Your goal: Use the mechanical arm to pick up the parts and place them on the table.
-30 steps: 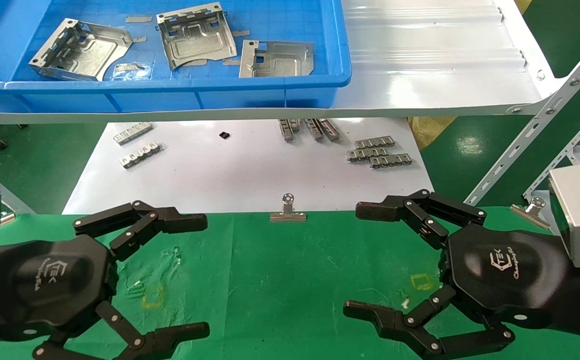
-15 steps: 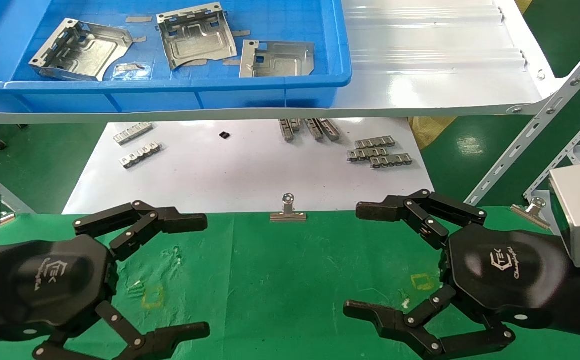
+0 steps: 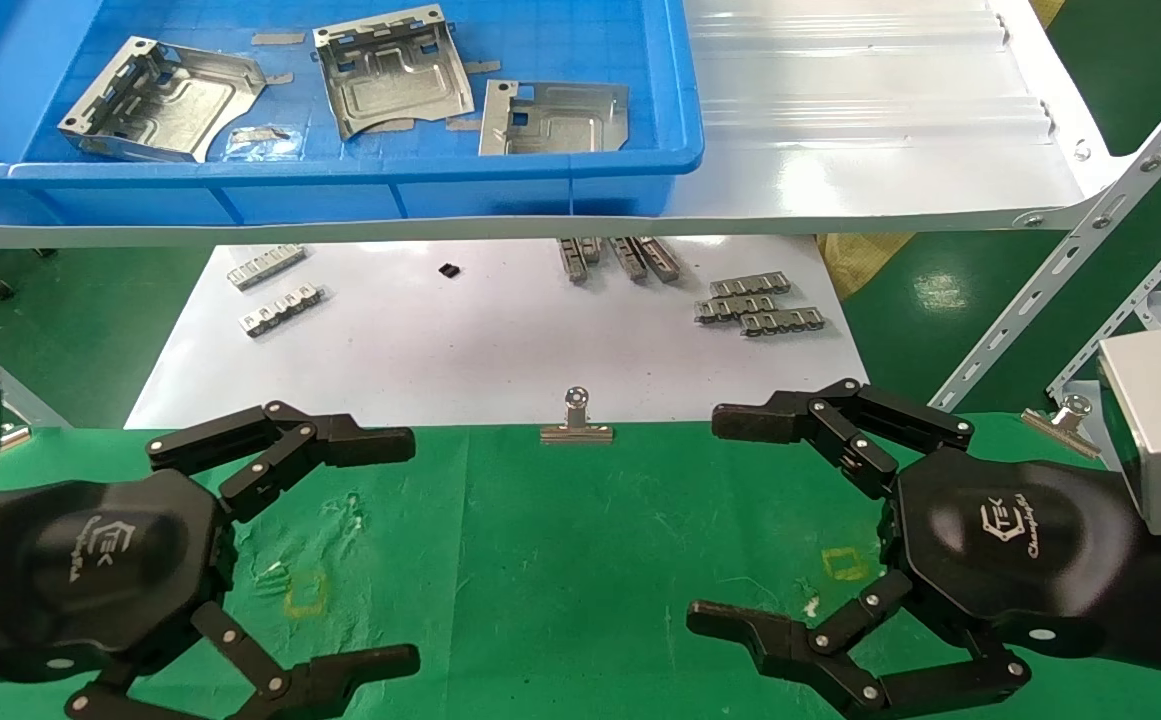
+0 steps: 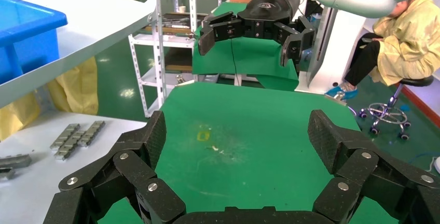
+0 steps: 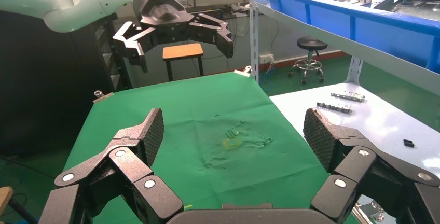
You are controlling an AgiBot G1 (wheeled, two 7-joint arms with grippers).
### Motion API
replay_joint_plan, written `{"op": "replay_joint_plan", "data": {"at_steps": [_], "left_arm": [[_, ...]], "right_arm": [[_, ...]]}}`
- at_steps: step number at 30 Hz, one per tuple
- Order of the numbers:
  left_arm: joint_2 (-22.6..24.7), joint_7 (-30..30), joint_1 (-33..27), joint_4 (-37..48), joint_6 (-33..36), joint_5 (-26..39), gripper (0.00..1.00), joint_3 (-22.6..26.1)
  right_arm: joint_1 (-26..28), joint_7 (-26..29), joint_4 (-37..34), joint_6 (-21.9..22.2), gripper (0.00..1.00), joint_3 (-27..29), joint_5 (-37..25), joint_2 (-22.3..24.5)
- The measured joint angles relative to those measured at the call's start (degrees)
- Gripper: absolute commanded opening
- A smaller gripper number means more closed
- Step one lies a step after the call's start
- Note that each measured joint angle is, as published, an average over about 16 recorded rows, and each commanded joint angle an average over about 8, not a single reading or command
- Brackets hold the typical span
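Both the left gripper (image 3: 395, 545) and right gripper (image 3: 710, 520) hovered spread wide and empty over the green worktop (image 3: 560, 560), apparently poised to reach, since the parts (image 3: 390, 70) lay in the blue bin (image 3: 340, 185) above.

Three parts lie flat in a row, apart from one another: left part (image 3: 162, 98), middle part (image 3: 392, 68), right part (image 3: 553, 118). Each is a shiny, approx. square sheet-metal plate w/ embossed ridges, one curved cut-out corner and a slotted folded edge; the right one's near edge is hidden, so its full outline can't be told.

The table (image 3: 580, 540), covered in wrinkled green cloth w/ small yellow square marks, sits nearer the robot.

Left mechanical arm (image 3: 350, 545) and right mechanical arm (image 3: 750, 520) hover over the cloth, well apart, black fingers spread, nothing held.
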Motion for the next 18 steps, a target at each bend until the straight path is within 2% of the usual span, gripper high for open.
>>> {"op": "replay_joint_plan", "data": {"at_steps": [11,18], "left_arm": [[0.00,0.00,0.00,0.00,0.00,0.00,1.00,0.00],[0.00,0.00,0.00,0.00,0.00,0.00,1.00,0.00]], "right_arm": [[0.00,0.00,0.00,0.00,1.00,0.00,0.00,0.00],[0.00,0.00,0.00,0.00,0.13,0.00,0.00,0.00]]}}
